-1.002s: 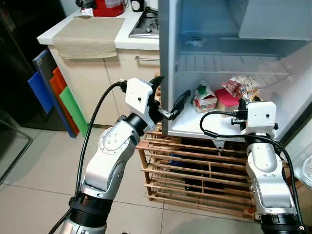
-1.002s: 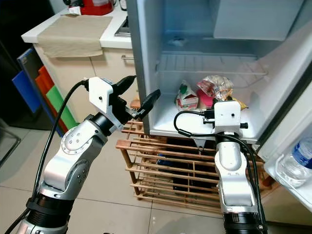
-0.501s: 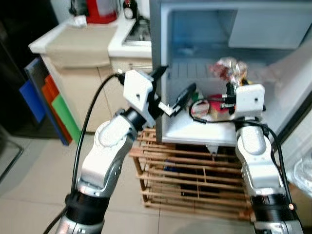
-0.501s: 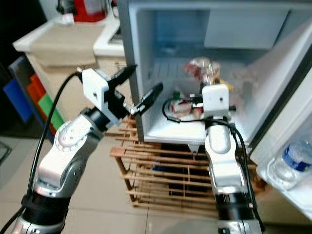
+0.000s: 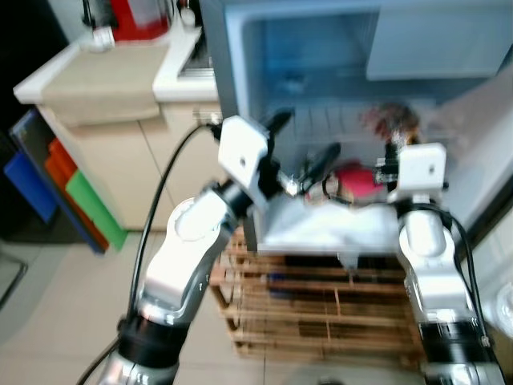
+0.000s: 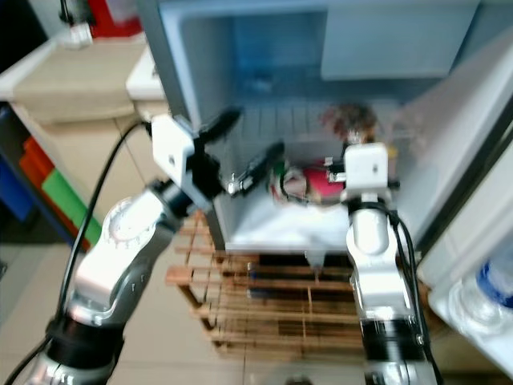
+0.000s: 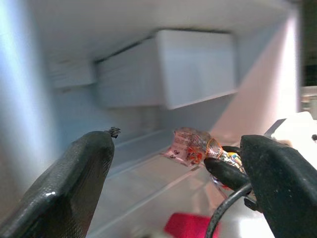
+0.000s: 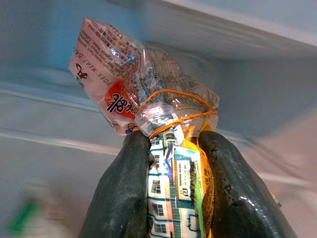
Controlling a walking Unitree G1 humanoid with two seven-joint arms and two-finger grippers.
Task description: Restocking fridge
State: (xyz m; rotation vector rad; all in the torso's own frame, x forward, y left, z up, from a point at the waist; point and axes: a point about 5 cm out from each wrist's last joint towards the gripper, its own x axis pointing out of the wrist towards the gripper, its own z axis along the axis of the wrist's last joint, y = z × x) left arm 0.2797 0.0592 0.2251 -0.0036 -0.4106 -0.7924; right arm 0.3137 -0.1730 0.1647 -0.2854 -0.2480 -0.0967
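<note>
The fridge point(image 5: 240, 96) stands open in front of me. My right gripper point(image 8: 168, 144) is shut on a clear plastic food bag point(image 8: 143, 84) bound with an orange rubber band, with a printed packet inside. It holds the bag point(image 5: 390, 120) up inside the fridge, near the wire rack. My left gripper point(image 5: 300, 140) is open just inside the fridge's left wall, and nothing is between its fingers point(image 7: 74, 183). A red container point(image 5: 357, 176) and a small carton point(image 6: 288, 178) sit on the white shelf point(image 5: 321, 228) below.
A wooden slat rack point(image 5: 321, 305) stands under the fridge. The fridge door point(image 6: 473, 160) is open on the right, with a water bottle point(image 6: 490, 289) in its pocket. A counter point(image 5: 104, 72) and coloured boards point(image 5: 48, 168) are on the left.
The view has shifted and blurred as I move closer. My right gripper has lifted the bag up towards the wire rack. My left gripper has gone further into the fridge opening.
</note>
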